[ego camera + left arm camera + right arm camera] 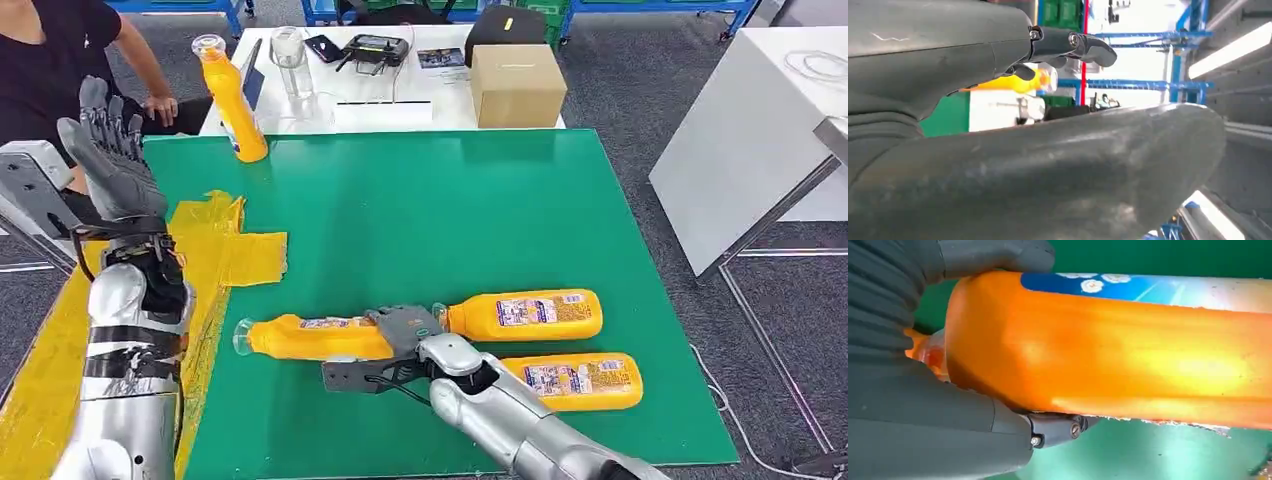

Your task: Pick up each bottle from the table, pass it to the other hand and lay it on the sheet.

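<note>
In the head view, the right hand (400,330) is seen closed around a lying orange bottle (310,337) near the front edge of the green table (450,220). Two more bottles (525,315) (575,381) lie just beside it, to its right. A fourth bottle (232,100) stands at the far left corner. The yellow sheet (225,250) lies to the left. The left hand (110,160) is raised, fingers spread, holding nothing. A person (60,60) sits beyond.

In the left wrist view, the standing bottle (1018,82) is glimpsed past the open fingers (1088,47).

In the right wrist view, the gripped bottle (1123,350) is clasped between thumb (998,257) and fingers.
</note>
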Robot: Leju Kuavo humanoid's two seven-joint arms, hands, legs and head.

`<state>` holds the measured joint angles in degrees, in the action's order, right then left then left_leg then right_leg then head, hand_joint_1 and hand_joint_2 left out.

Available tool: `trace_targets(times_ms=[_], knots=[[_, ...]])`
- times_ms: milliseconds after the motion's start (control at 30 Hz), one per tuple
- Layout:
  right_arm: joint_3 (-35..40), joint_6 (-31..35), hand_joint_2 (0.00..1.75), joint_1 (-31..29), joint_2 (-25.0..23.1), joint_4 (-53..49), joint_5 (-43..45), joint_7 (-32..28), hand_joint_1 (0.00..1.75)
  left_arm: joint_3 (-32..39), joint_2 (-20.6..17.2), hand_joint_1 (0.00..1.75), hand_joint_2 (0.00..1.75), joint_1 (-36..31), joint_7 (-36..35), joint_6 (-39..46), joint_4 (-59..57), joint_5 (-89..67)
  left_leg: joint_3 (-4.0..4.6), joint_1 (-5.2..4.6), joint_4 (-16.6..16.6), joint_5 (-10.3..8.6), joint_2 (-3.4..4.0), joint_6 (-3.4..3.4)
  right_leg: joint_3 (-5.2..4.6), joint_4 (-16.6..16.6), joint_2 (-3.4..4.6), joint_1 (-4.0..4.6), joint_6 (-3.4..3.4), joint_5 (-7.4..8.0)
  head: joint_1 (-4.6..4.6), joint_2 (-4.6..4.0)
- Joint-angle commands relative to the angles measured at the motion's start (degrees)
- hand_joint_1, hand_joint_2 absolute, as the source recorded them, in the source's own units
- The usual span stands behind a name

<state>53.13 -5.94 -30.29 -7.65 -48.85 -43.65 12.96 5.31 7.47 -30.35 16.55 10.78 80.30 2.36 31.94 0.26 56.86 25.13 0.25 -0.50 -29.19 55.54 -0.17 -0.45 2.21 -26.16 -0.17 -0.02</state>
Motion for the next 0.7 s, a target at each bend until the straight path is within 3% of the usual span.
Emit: trace_targets(times_ms=[33,700], knots=[[-2.37,1.99,1.75,-0.72,-0.14,0.74,3.15,0.37,1.75,4.40,-1.49,0.00,0.00,-2.64,-0.05,-0.92,-6.32,-0.88,0.08,0.07,0.01,0.00,-0.02,0.01,-0.04,-0.05,0.02,0.08,-0.05,0.04,0.00,0.00],[-5.08,4.01,1.75,0.66,0.15,-1.41,6.27,0.39,1.75,5.38,-1.52,0.00,0.00,-2.01,-0.23,-1.38,-5.61,-1.45,0.23,0.00,0.03,0.00,-0.07,0.00,-0.21,0.01,-0.03,0.00,-0.02,-0.01,0.00,0.00]])
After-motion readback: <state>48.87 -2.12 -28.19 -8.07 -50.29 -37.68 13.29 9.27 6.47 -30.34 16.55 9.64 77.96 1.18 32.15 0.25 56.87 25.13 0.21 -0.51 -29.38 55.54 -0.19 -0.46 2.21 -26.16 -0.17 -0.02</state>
